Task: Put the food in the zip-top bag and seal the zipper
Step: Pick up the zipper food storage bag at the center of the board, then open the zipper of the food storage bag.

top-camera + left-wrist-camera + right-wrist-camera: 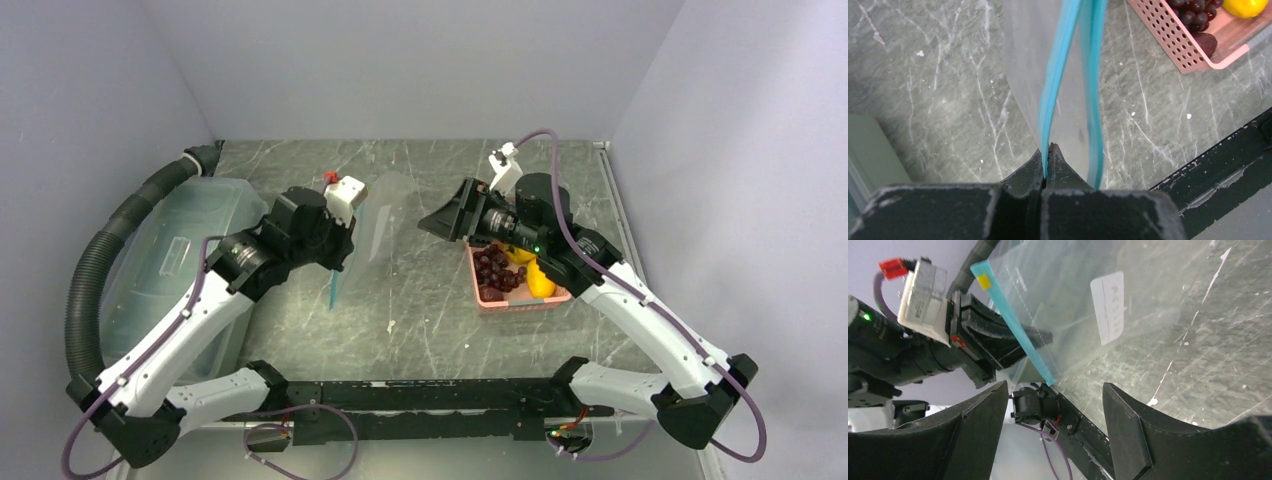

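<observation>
My left gripper [347, 252] is shut on one lip of the zipper [1057, 75], the teal strip of the clear zip-top bag [385, 213], and holds the bag up off the table. The other teal lip [1093, 100] hangs free, so the mouth gapes. My right gripper [440, 222] is open and empty, facing the bag from the right. It sees the bag [1073, 300], the zipper [1013, 325] and the left gripper [985, 337]. The food, with a purple grape bunch [494, 270] and yellow pieces [537, 280], lies in the pink basket [520, 300]. The orange ball is hidden.
The pink basket [1173, 37] sits just right of the bag, under my right arm. A large translucent lidded bin [165, 260] and a black corrugated hose [95, 260] stand at the left. A black rail [430, 385] runs along the near edge.
</observation>
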Motion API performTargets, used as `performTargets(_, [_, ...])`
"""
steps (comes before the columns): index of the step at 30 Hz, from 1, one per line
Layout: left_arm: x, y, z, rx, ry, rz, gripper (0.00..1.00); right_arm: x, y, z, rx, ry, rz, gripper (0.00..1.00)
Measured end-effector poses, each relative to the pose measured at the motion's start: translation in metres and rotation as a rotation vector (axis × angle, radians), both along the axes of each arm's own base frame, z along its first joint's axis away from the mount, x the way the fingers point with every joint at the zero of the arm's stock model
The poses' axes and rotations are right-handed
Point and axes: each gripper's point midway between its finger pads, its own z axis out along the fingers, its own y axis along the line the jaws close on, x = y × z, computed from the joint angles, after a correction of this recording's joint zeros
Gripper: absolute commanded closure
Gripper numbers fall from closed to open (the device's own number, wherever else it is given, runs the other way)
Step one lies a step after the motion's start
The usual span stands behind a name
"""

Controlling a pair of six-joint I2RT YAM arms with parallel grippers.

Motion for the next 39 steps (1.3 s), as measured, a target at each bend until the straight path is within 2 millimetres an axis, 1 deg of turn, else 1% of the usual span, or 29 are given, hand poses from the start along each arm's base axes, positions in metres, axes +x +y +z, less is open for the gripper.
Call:
performTargets(2, [0.005, 0.0, 0.002, 0.021, 0.016, 0.018, 1.0, -0.001, 0.006, -0.004, -0.009, 0.003, 0.016, 0.29])
performTargets(5, [0.011, -0.002, 0.004, 0.044, 0.049, 0.039, 1.0, -0.007, 0.02, -0.014, -0.034, 0.011, 0.054, 0.28])
performTargets(9, [0.014, -0.002, -0.003, 0.079, 0.103, 0.059, 1.0, -0.016, 0.045, -0.035, -0.097, 0.025, 0.098, 0.28])
performTargets(13, [0.012, -0.001, -0.014, 0.112, 0.161, 0.077, 1.0, -0.017, 0.059, -0.046, -0.143, 0.021, 0.098, 0.3])
performTargets(19, [0.007, -0.003, -0.027, 0.137, 0.226, 0.092, 1.0, -0.006, 0.071, -0.049, -0.171, -0.003, 0.041, 0.32])
performTargets(22, [0.006, -0.006, -0.028, 0.134, 0.241, 0.097, 1.0, 0.0, 0.076, -0.053, -0.177, -0.009, 0.023, 0.33])
performTargets(26, [0.006, -0.008, -0.028, 0.121, 0.253, 0.105, 1.0, 0.005, 0.083, -0.063, -0.193, -0.002, 0.01, 0.34])
performTargets(31, [0.005, -0.011, -0.026, 0.104, 0.26, 0.107, 1.0, 0.005, 0.094, -0.073, -0.2, 0.015, 0.015, 0.34])
performTargets(39, [0.005, -0.015, -0.027, 0.095, 0.274, 0.102, 1.0, 0.002, 0.108, -0.074, -0.18, 0.016, 0.027, 0.35])
